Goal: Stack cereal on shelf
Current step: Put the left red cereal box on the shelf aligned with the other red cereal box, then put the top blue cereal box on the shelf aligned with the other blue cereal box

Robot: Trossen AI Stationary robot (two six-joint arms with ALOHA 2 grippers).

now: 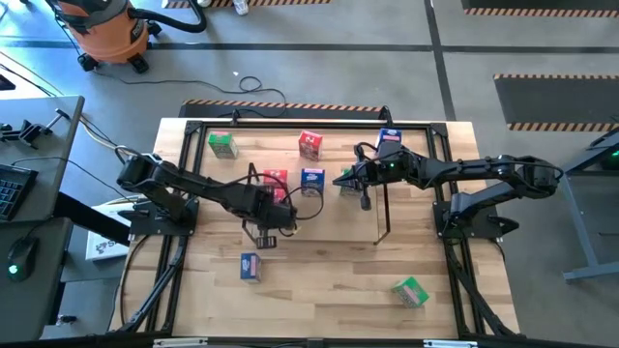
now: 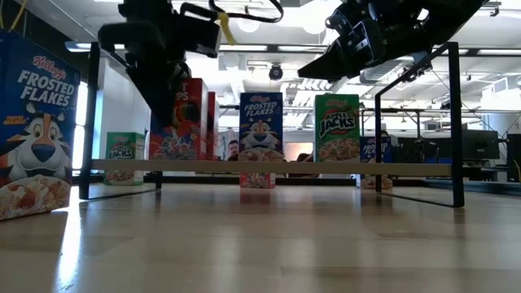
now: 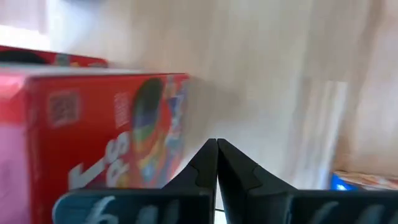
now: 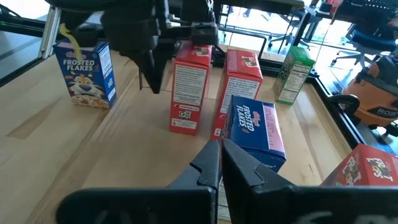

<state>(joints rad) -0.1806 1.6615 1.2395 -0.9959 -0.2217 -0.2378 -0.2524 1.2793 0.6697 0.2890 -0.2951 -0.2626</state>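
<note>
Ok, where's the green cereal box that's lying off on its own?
In the high view the green cereal box sits tilted near the table's front right corner, on the right arm's side, far from the other boxes and just inside the black rail frame.

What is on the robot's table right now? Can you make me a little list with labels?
Table: wooden table
Shelf: thin black wire rack near the middle
Cereal boxes: small red, blue and green ones spread over the table
Left gripper: shut, empty, beside a red box
Right gripper: shut, empty, near a blue Frosted Flakes box
Front boxes: blue box and green box, apart from the others
Boxes stacked on the shelf: cannot tell
</note>
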